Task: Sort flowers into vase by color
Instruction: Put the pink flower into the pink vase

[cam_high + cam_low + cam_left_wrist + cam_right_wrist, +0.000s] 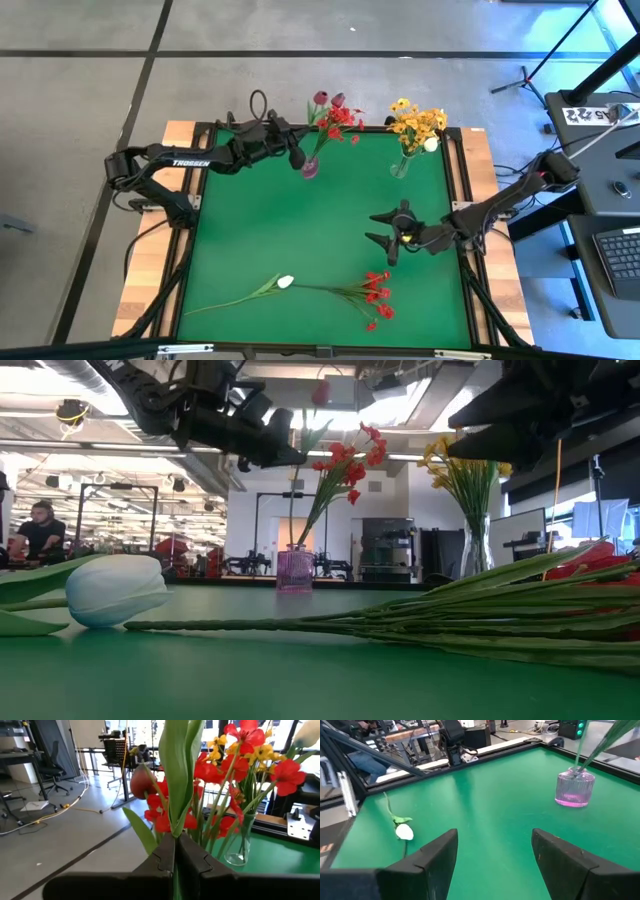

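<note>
Red flowers (336, 118) and yellow flowers (416, 122) stand in vases at upper centre, while a white tulip (285, 283) and red spray (376, 296) lie flat at lower centre.

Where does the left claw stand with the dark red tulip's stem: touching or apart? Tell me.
Touching. In the left wrist view the left claw is shut on the green stem of the dark red tulip, which rises straight out between its fingers.

Left gripper (175, 857) is clamped tight on a green tulip stem (175, 780), with red blossoms (220, 770) and a clear glass vase (240, 845) of yellow flowers (262, 752) right behind.
</note>
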### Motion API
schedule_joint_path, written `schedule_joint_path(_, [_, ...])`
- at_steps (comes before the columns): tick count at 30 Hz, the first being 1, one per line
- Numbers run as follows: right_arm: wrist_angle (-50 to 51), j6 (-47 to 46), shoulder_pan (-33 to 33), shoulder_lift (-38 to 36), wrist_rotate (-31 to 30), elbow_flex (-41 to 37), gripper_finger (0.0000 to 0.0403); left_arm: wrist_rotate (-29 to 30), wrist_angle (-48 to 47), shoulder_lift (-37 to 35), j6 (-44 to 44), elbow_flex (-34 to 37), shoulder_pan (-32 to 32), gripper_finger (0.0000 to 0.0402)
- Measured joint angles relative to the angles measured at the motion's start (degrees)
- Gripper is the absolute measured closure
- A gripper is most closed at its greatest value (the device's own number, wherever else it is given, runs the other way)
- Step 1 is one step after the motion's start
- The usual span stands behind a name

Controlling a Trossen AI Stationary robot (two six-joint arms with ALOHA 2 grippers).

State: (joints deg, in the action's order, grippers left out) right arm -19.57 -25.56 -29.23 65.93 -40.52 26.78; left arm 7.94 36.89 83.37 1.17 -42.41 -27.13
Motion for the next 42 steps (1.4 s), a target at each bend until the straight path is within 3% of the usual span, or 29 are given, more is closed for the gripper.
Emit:
schedule_joint_path(9, [-0.4, -0.3, 0.0, 1.9, -2.8, 0.0, 0.015, -0.2, -0.1, 0.5, -1.3, 0.0, -0.2, 0.0401])
schedule_joint_path(15, [-1.2, 0.5, 0.0, 1.8, -9.8, 0.0, 0.015, -0.7, 0.2, 3.2, -4.1, 0.0, 0.3, 0.0401])
schedule_joint_path(31, [-0.9, 1.7, 0.0, 1.8, -10.0, 0.0, 0.015, -0.8, 1.5, 4.2, -4.0, 0.0, 0.7, 0.0401])
schedule_joint_path(42, [-0.9, 0.3, 0.0, 1.8, -10.0, 0.0, 0.015, -1.5, -2.5, 4.2, -2.1, 0.0, 0.7, 0.0317])
